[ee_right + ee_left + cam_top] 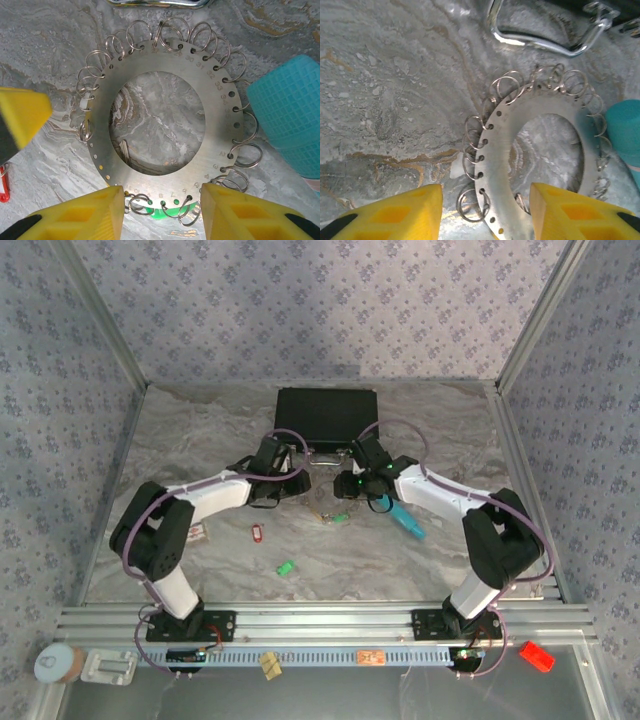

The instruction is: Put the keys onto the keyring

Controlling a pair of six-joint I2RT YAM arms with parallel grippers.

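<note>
Your grey marbled table [200, 440] carried a black case [325, 418] at the back, the keyring [220, 125] lying flat just in front of it, a teal cylinder [407, 521] beside that, and a red key [256, 533] and green key [285, 567] nearer you.

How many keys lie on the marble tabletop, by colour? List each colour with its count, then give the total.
Red: 1, the red key.
Green: 2, one green key lying alone, another green key at the keyring.
Yellow: 1, a yellow key at the keyring.
Total: 4.
Not counted: a small red-and-white thing farther left, too blurred to name.
</note>
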